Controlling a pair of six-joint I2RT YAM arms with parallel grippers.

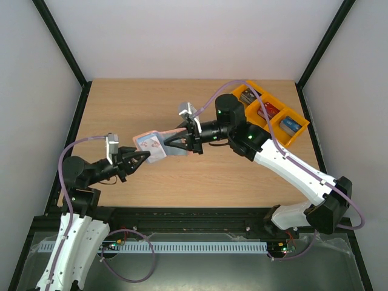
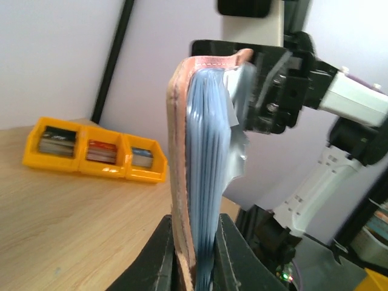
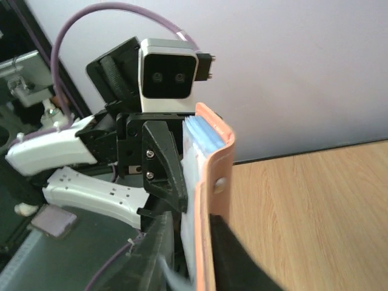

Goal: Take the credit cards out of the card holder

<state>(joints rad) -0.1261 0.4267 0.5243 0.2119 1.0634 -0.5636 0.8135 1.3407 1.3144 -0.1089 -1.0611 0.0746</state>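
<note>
The card holder (image 1: 153, 145) hangs in the air over the middle of the table, held between both grippers. It is pinkish-tan outside with light blue pockets inside, seen edge-on in the left wrist view (image 2: 189, 151) and the right wrist view (image 3: 213, 182). My left gripper (image 1: 143, 156) is shut on its near end (image 2: 195, 257). My right gripper (image 1: 168, 144) is shut on its far end (image 3: 195, 260), fingers on the tan cover and the pale pockets. A whitish face with faint marks shows on top (image 1: 149, 143); I cannot tell whether it is a card. No separate credit cards are in view.
Three joined orange bins (image 1: 271, 112) with dark, red and blue boxes stand at the back right of the table, also in the left wrist view (image 2: 91, 150). Black frame posts (image 1: 60, 42) and white walls close in the table's sides.
</note>
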